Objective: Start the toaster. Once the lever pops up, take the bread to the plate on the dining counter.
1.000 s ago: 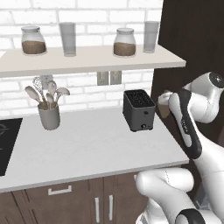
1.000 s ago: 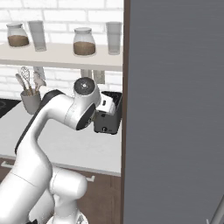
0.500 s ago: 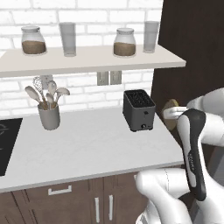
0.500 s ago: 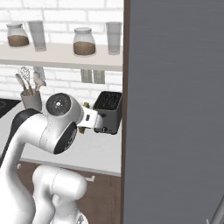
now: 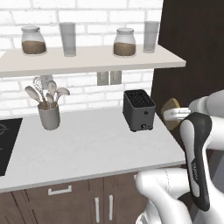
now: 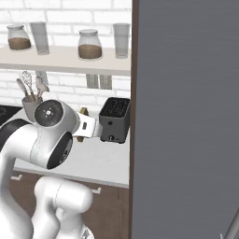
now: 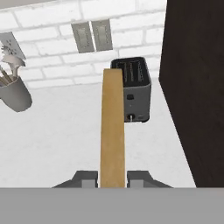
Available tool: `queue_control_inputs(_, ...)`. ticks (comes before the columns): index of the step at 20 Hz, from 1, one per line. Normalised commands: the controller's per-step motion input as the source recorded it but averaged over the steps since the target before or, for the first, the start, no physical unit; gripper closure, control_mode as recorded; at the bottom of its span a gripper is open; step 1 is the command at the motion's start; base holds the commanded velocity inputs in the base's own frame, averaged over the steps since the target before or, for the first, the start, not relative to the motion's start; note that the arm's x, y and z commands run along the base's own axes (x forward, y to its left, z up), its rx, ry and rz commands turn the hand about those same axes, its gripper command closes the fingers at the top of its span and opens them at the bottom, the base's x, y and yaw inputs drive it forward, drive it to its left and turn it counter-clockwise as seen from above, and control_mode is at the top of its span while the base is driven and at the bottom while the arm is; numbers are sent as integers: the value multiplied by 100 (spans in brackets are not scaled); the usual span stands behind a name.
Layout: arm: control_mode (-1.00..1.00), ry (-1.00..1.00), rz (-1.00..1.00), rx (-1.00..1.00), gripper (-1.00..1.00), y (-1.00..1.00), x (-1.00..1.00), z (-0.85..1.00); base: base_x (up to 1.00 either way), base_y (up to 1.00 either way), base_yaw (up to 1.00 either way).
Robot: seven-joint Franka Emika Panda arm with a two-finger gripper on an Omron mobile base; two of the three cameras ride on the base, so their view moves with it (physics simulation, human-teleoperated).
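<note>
The dark grey toaster [image 5: 139,109] [image 6: 115,120] [image 7: 133,89] stands at the back right of the light grey counter [image 5: 87,148], its slots empty. My gripper [image 5: 176,115] [image 6: 85,127] [image 7: 112,177] is shut on the tan bread [image 5: 168,113] [image 6: 82,112] [image 7: 112,131]. It holds the slice in the air, right of the toaster and nearer to me. In the hand view the slice is seen edge-on, standing up between the fingers. The plate and the dining counter are out of view.
A tall dark cabinet [image 5: 192,57] [image 7: 194,87] closes off the counter's right end. A grey utensil crock [image 5: 48,114] stands at the back left, with a black hob [image 5: 6,144] further left. A shelf [image 5: 87,59] with jars and glasses hangs above.
The arm has swung down and back toward the base, carrying the bread away from the toaster. The toaster and crock have not moved.
</note>
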Motion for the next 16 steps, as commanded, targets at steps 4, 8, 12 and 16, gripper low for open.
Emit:
queue_control_inputs(4,-100,0,0,0,100,1,-6,0,0,0,0)
queue_control_inputs(8,100,0,0,0,100,0,0,0,-64,37,0)
queue_control_inputs(12,100,0,0,0,100,0,0,0,-85,70,0)
queue_control_inputs(16,100,0,0,0,100,0,0,0,-81,47,3)
